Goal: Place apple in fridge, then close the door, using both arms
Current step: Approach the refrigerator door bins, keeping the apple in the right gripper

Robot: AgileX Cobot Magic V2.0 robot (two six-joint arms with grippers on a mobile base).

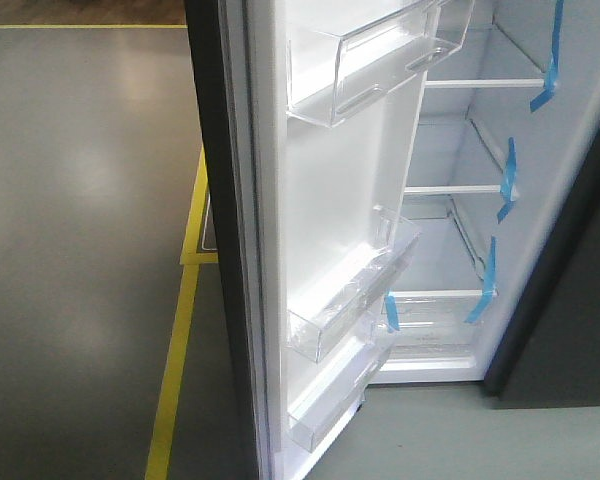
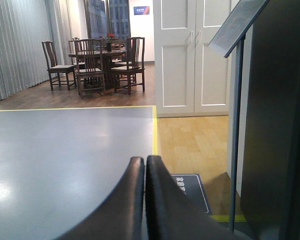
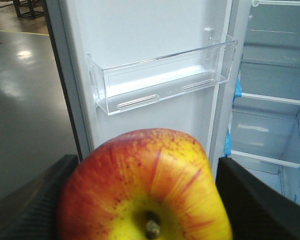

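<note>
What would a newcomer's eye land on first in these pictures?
The apple, red and yellow, fills the bottom of the right wrist view, clamped in the right gripper. Behind it the door stands open, a clear bin on its white inside, and blue tape strips mark the fridge shelves at right.

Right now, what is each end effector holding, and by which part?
The right end effector clamps the apple by its opposite sides; the left end effector is shut, empty.
</note>
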